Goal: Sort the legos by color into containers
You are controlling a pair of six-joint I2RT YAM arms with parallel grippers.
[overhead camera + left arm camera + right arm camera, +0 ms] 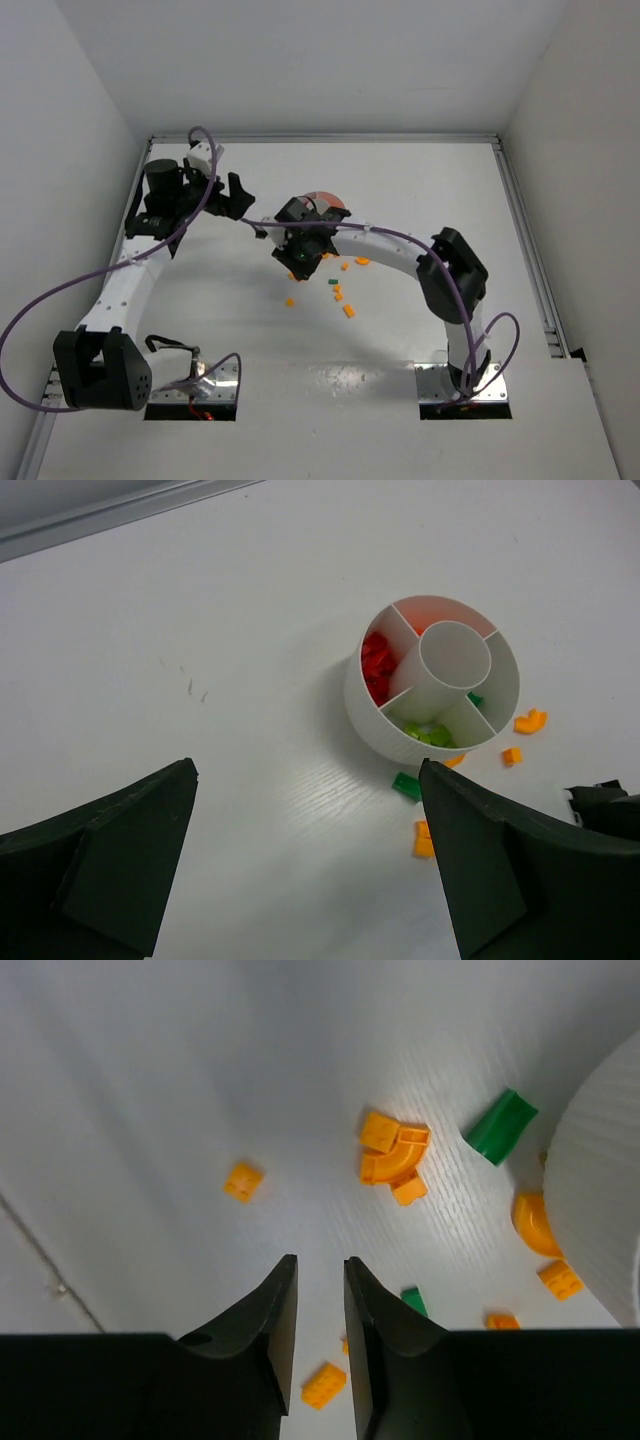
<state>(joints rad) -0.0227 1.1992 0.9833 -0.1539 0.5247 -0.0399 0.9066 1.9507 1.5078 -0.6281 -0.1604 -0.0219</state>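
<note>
L claw [307, 780] spread wide, R claw [320, 1265] barely apart (only R aimed roughly downward).

The dish [372, 720] is white plastic, its outer wall finely ribbed, its inner walls smooth. The table [200, 630] is white with a fine wood-like grain and a soft sheen. The orange bricks [392, 1155], and the green brick [500, 1126] at three o'clock from them, are glossy plastic. The fingers [110, 870] of the left gripper [308, 770] look like matt black plastic.
</note>
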